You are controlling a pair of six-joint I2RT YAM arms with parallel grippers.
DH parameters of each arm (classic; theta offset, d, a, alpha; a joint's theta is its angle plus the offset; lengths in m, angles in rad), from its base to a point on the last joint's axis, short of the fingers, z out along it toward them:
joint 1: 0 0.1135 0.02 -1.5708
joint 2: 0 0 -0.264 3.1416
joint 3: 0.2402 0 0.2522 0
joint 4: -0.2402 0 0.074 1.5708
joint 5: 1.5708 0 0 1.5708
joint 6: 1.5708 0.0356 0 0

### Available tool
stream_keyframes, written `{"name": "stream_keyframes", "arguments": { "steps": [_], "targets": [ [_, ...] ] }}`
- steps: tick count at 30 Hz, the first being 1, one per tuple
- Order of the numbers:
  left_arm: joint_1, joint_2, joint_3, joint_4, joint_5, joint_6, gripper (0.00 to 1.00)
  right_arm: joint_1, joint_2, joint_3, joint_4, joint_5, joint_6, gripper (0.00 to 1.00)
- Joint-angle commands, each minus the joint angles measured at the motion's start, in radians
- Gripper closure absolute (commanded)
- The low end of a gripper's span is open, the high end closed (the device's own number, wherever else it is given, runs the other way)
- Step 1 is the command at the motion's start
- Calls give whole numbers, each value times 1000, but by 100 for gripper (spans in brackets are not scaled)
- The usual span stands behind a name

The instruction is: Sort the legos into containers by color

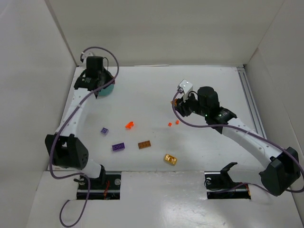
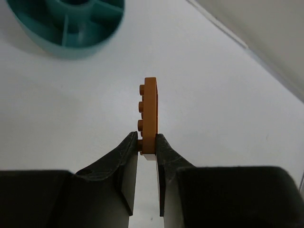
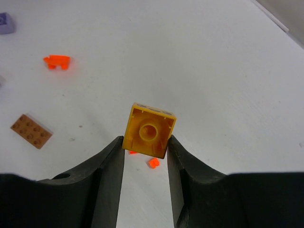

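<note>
The teal tub (image 2: 76, 47) sits at the far left of the worktop (image 1: 199, 95), just ahead and to the left of the left claw (image 2: 147, 144). That claw is clamped on an orange-brown brick (image 2: 151, 109) held edge-on, long axis pointing forward. The right claw (image 3: 146, 147), pinching a golden yellow brick (image 3: 148, 130), hangs well apart from the tub, so the left claw is the nearer one.

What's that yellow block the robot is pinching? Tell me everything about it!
The yellow brick is a small square Lego of shiny golden plastic. Its hollow underside faces the wrist camera, showing thin walls and one round tube in the middle. It sits slightly tilted, squeezed on two opposite sides by the black fingers of the right pincer, lifted above the white table. Nothing else touches it.
</note>
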Motion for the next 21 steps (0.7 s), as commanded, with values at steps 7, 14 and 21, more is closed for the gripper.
{"name": "stream_keyframes", "arguments": {
  "steps": [7,14,21],
  "targets": [
    [287,401,593,-238,121,78,100,-86,134,122,-92,35,-82,93],
    [299,613,839,-289,205,134,100,-144,206,156,-92,-11,-91,93],
    [299,684,882,-318,132,134,100,-176,268,185,-92,-60,-111,93]
  ]
}}
